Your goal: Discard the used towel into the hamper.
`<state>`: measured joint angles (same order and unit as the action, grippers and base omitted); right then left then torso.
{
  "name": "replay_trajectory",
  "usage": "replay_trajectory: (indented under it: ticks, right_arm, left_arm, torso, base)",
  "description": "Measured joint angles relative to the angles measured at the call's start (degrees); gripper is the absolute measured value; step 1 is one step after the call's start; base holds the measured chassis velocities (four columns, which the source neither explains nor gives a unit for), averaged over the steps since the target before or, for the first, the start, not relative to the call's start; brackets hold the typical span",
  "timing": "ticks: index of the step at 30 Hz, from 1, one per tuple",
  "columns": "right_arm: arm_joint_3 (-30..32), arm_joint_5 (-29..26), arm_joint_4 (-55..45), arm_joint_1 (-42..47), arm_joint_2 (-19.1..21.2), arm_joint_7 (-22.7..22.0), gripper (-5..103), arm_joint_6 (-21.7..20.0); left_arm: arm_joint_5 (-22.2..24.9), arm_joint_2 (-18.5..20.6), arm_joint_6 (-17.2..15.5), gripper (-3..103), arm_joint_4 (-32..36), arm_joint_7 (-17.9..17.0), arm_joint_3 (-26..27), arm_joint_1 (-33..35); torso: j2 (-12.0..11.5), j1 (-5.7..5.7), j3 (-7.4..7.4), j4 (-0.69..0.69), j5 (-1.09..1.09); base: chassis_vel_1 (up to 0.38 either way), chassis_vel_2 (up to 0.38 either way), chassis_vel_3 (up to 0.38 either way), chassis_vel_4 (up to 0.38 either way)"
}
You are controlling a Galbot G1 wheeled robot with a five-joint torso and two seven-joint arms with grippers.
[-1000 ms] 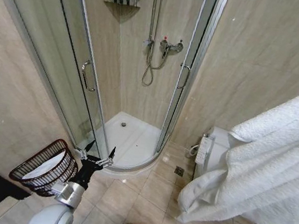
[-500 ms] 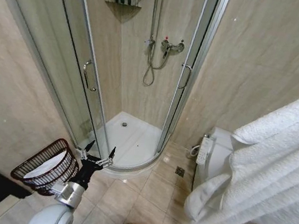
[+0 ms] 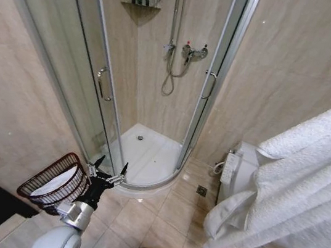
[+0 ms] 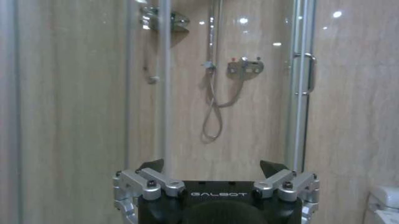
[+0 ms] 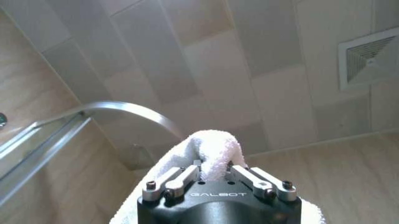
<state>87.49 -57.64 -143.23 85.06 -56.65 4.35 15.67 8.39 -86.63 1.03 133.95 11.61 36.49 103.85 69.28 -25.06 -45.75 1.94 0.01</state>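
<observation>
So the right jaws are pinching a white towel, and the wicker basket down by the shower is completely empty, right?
Not quite. The right gripper does pinch the white towel, but the hamper beside the shower is not empty: the head view shows something white already lying inside it.

White towel (image 3: 306, 182) hanging; hamper (image 3: 51, 183) upright.

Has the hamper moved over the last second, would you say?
No. The hamper keeps its place beside the shower door; the whole view shifted with the camera.
</observation>
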Motion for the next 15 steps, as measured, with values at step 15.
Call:
replay_trajectory:
  ticks: [15]
  right_arm:
    - [-0.4,-1.0,0.0,-0.1,0.1,-0.4,10,0.2]
  left_arm:
    - [0.0,0.0,0.0,100,0.0,0.0,0.0,0.0]
  torso:
    - [-0.1,0.01,0.01,0.01,0.03]
  base:
    - [0.046,0.044,-0.056,-0.043]
